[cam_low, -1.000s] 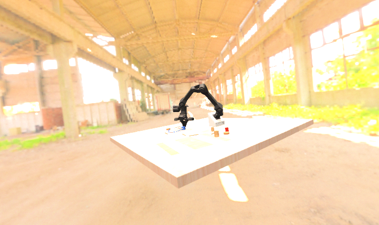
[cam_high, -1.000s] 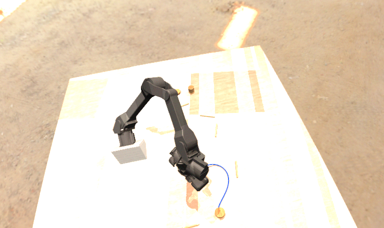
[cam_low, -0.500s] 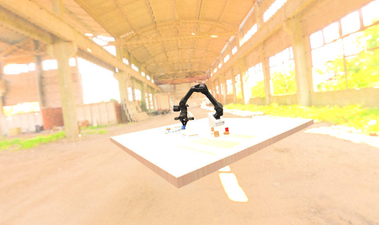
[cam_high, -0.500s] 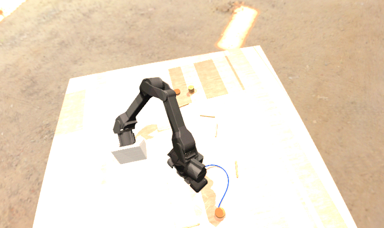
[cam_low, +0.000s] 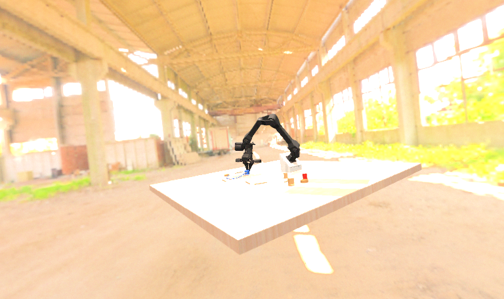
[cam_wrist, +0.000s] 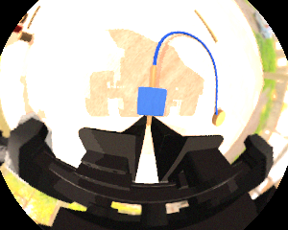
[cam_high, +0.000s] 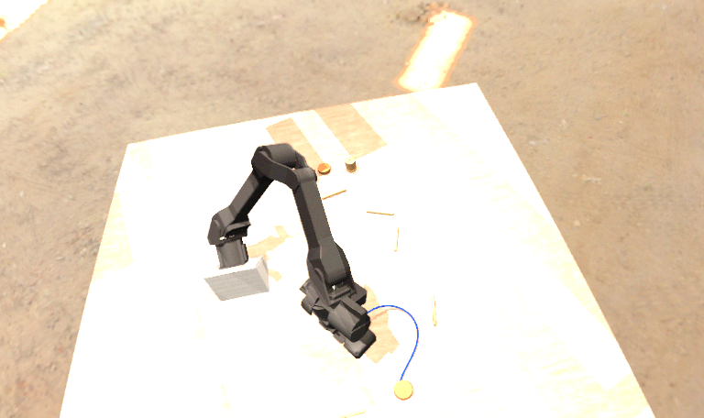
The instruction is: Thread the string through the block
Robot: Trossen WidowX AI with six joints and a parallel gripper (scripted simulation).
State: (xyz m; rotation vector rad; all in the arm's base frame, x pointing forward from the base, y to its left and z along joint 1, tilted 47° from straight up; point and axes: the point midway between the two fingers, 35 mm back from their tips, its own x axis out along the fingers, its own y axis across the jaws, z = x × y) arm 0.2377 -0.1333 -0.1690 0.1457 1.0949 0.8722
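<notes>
Gleaming pale table (cam_high: 482,185) (cam_low: 237,210) (cam_wrist: 77,57) inside sunlit hall (cam_low: 256,17)

In the top view, the lowest loose stick (cam_high: 354,414) is cut off.

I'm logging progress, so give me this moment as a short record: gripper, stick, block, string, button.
gripper: shut on the stick's near end
stick: pokes out at both sides of the block
block: blue, just beyond the fingertips
string: blue, curved, not yet through
button: round, at the string's other end
</notes>
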